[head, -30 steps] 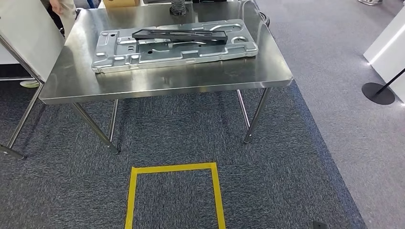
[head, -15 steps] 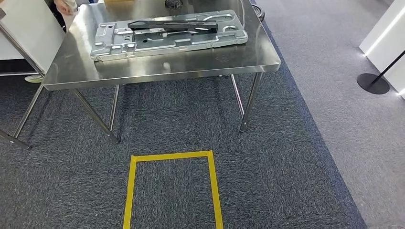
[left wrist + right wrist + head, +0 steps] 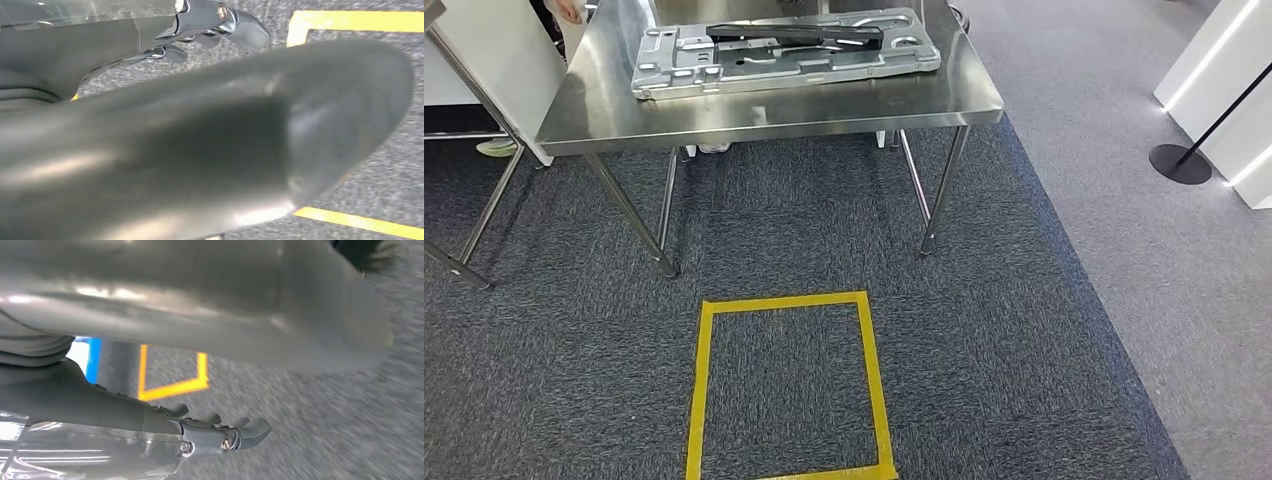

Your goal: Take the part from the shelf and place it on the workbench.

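We are standing back from the steel surface [image 3: 754, 115], and the whole head view has slid since a second ago: the surface sits higher in the picture and more of the yellow tape square [image 3: 786, 385] on the carpet [image 3: 1014, 330] shows below it. We read that as our own camera drawing away and not as anything on the surface moving.

Going left to right, a white panel [image 3: 494, 60] stands off the surface's left edge, with a person's hand [image 3: 572, 10] just above its far left corner. The stamped sheet-metal part [image 3: 784, 55] lies flat along the far edge, running from near the far left corner almost to the far right corner, with a black bar [image 3: 794, 35] resting lengthwise on top of it. Well off to the right, a black stanchion base [image 3: 1181, 163] stands on the lighter floor beside a white wall.

Our left hand [image 3: 210, 25] hangs over the carpet by the tape; its fingers [image 3: 247, 27] are loosely curled, slightly apart and holding nothing. Our right hand [image 3: 220, 432] hangs the same way over the carpet, fingers [image 3: 252, 430] gently bent, apart and empty.

With the part lying on the surface and both hands free, we judge the placing done, and the backing away looks like the retreat after it; what remains, if anything, is to return for another part.
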